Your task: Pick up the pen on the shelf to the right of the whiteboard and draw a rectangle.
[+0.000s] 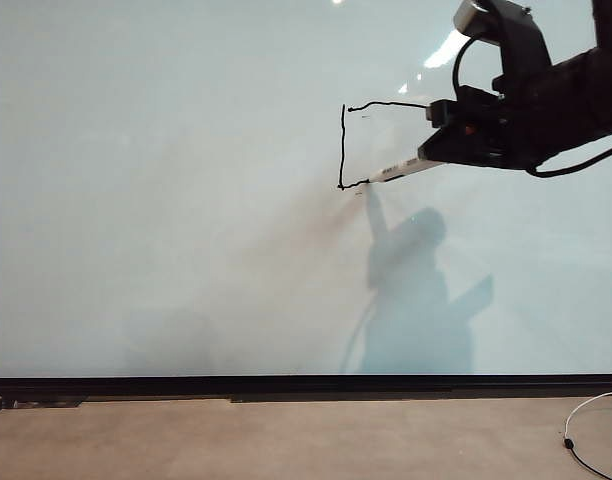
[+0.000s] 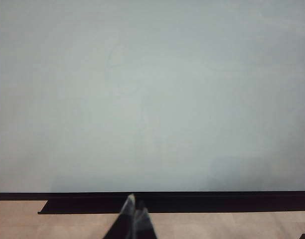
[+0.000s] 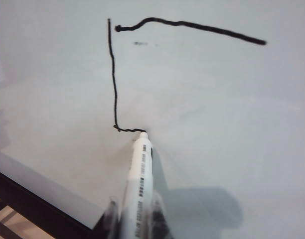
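Clamped in the right gripper at three o'clock on the whiteboard, the pen is pressed at the rectangle's unfinished bottom edge, where lost contact could break the line, while the left gripper is parked closed at six o'clock.

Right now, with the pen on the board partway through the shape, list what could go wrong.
1. The rectangle has only its top, its left side and the start of the bottom line, and the lines wobble, so the finished shape may come out crooked or fail to close.
2. The right gripper holds the pen near its rear; pressure on the whiteboard might make it slip.
3. The top line and left side do not quite meet.
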